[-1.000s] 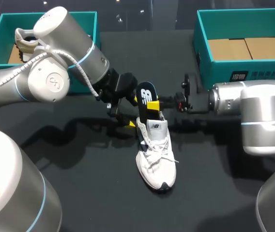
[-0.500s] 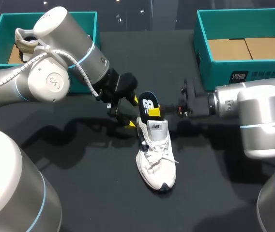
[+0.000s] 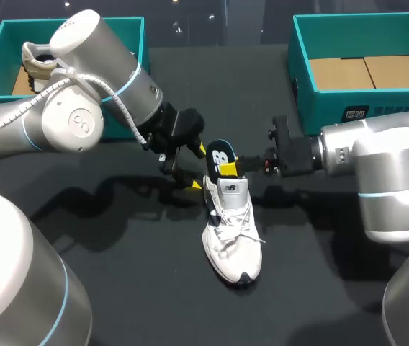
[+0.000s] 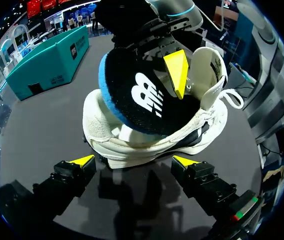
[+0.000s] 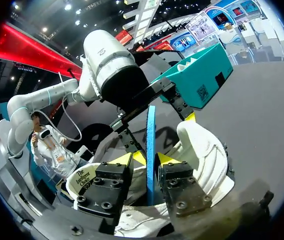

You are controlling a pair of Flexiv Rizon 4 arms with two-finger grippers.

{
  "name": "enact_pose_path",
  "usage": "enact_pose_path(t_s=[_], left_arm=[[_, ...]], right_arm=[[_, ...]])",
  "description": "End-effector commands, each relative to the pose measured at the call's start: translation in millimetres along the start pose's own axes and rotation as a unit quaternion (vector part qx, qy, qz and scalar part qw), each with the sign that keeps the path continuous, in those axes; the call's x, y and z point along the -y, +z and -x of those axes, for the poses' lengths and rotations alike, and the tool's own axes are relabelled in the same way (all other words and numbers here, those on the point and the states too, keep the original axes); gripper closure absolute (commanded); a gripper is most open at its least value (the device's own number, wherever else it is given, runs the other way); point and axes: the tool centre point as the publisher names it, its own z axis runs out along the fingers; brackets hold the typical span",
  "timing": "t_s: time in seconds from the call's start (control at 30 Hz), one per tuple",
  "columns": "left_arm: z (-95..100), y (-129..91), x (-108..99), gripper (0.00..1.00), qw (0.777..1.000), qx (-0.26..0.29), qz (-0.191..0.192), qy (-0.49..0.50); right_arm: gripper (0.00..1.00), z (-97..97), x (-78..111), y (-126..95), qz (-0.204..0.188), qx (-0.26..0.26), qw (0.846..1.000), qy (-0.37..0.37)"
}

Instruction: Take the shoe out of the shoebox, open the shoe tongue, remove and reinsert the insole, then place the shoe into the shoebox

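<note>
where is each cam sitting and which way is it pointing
Head view: above and behind the robot, looking down on the table at the white shoe; both arms come in from the sides.
Left wrist view: on the left wrist, facing the shoe's heel along the open left pincer, yellow tips showing.
Right wrist view: on the right wrist, facing the left arm; the right pincer is shut on the insole.
Shared: both wrist views show the insole standing out of the shoe.
</note>
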Motion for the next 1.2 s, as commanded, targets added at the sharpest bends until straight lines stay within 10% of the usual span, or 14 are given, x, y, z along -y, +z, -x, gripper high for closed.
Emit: enact_pose_path(t_s=[0.03,0.27,0.73,0.87,1.0,1.2], left_arm=[[0.3,1.2,0.3,0.0,1.0,0.0,0.001,0.0],[0.3,1.2,0.3,0.0,1.0,0.0,0.001,0.0],[0.3,1.2,0.3,0.0,1.0,0.0,0.001,0.0],[0.3,1.2,0.3,0.0,1.0,0.0,0.001,0.0],[0.3,1.2,0.3,0.0,1.0,0.0,0.001,0.0],[0.3,1.2,0.3,0.0,1.0,0.0,0.001,0.0]], right_arm=[[0.75,3.0,-10.3,1.6,-0.007,-0.002,1.0,-0.002],[1.0,15.1,-22.2,5.3,-0.008,-0.011,1.0,-0.005],[1.0,13.8,27.5,6.4,-0.034,0.001,0.997,0.069],[1.0,7.8,21.8,5.0,-0.033,0.011,0.998,0.059],[0.61,2.6,6.2,6.2,-0.03,0.007,0.999,0.03],[0.76,9.0,-11.0,7.6,-0.034,0.006,0.999,0.011]])
